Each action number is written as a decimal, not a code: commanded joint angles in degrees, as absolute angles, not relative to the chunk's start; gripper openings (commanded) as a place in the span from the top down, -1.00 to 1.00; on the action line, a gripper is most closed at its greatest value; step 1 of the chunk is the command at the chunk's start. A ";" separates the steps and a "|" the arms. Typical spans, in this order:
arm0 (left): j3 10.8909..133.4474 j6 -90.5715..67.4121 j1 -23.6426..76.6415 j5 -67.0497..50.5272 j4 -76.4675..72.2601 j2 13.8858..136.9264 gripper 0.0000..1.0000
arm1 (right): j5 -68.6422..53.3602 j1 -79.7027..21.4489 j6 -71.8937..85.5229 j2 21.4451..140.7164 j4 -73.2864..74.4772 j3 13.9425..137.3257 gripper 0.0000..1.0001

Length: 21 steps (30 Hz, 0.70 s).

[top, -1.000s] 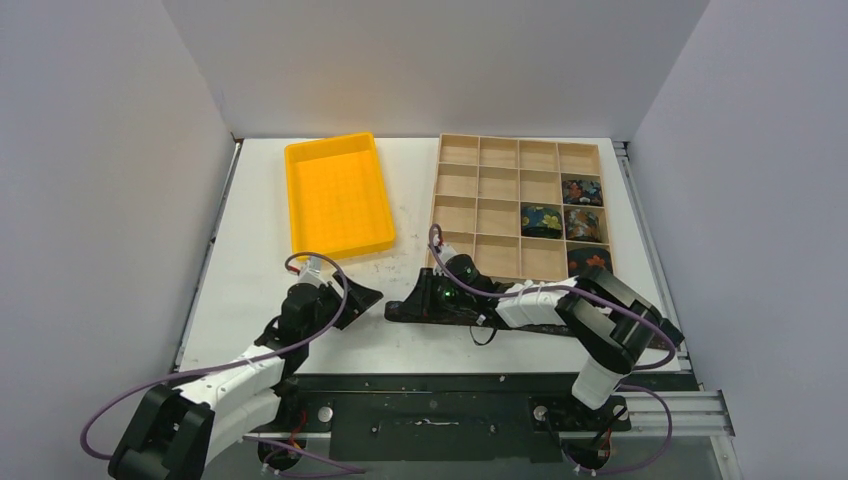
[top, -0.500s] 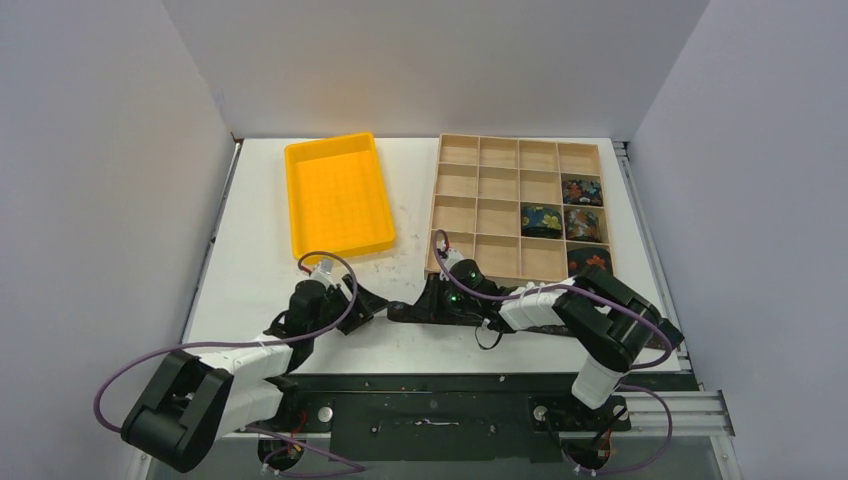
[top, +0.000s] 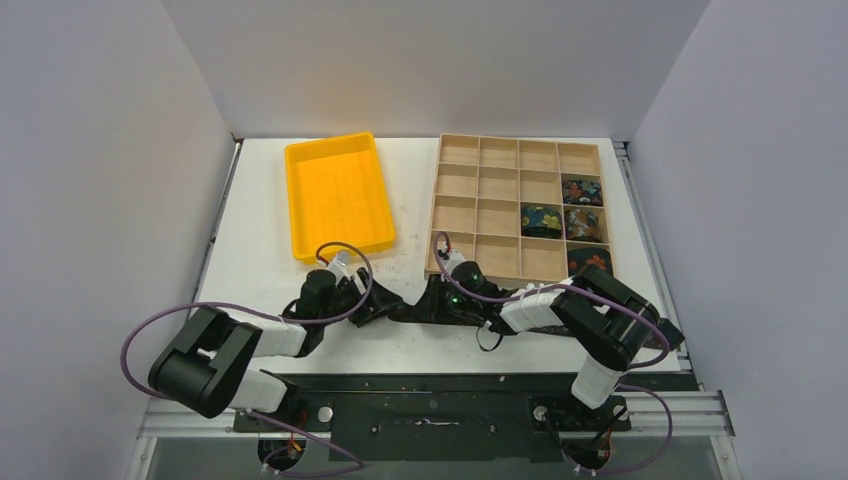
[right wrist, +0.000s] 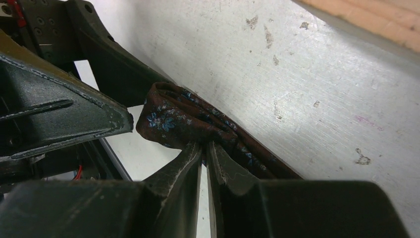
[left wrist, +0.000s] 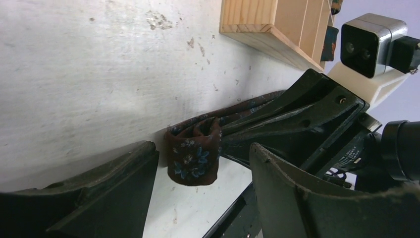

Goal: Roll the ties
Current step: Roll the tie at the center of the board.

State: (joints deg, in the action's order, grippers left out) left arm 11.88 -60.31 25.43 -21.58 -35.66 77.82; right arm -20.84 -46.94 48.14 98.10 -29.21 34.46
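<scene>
A dark brown tie with small blue flowers lies on the white table, its end folded into a loose loop. My right gripper is shut on the tie just behind that loop; it shows low over the table in the top view. My left gripper is open, one finger on each side of the loop, not touching it; in the top view it meets the right one. Several rolled ties fill cells at the right of the wooden tray.
A yellow bin stands at the back left of the table. The wooden tray's near corner is close behind the grippers. The table's front edge and the black base rail run just in front of them.
My left arm has moved a little to the right until its open fingers straddle the tie's looped end. The right gripper has stayed shut on the tie, shifting only slightly.
</scene>
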 commanded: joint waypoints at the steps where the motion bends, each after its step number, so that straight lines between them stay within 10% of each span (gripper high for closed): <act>1: 13.16 -58.66 26.14 -24.55 -41.62 82.73 -0.32 | -19.11 -46.40 45.77 98.04 -29.08 32.94 0.74; 12: 10.59 -59.93 26.25 -26.82 -48.34 88.44 0.08 | -19.51 -45.96 45.35 97.91 -28.99 32.46 0.75; 21: 9.51 -58.99 26.27 -26.81 -47.20 88.55 -0.04 | -19.61 -45.77 45.35 97.58 -28.87 32.34 0.75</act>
